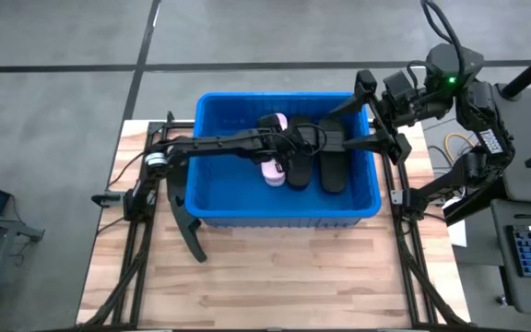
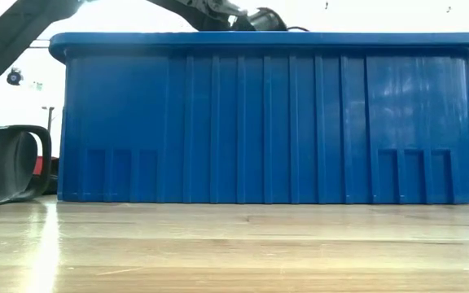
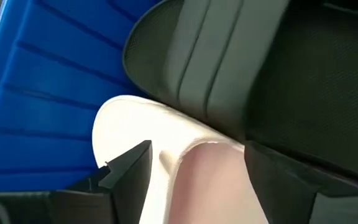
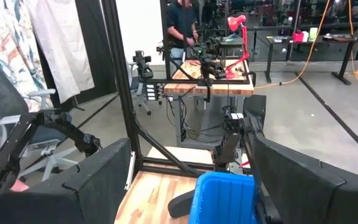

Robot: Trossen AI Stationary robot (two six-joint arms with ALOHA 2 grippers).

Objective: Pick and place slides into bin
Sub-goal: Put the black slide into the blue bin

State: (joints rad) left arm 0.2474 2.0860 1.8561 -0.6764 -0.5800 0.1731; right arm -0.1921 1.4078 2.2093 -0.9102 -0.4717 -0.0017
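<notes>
The blue bin (image 1: 219, 198) stands on the wooden table; in the low view its ribbed near wall (image 2: 267, 122) fills the picture. Inside lie one pink slide (image 1: 272, 171) (image 1: 279, 120) and two black slides (image 1: 299, 172) (image 1: 332, 168), side by side on the floor. My left gripper (image 1: 295, 148) reaches into the bin from the table's left and is open; in the left wrist view (image 3: 194, 171) its fingers stand either side of the pink slide (image 3: 142, 130), which lies against a black slide (image 3: 229, 68). My right gripper (image 4: 191, 186) waits, open, raised over the bin's far right corner (image 1: 378, 115).
The bin takes up the table's far half; bare wood (image 1: 275, 277) lies before it. Black frame rails (image 1: 136, 249) run along the table's left and right edges. A dark rounded thing (image 2: 6, 167) sits at the low view's left edge. A person stands at a far bench (image 4: 182, 28).
</notes>
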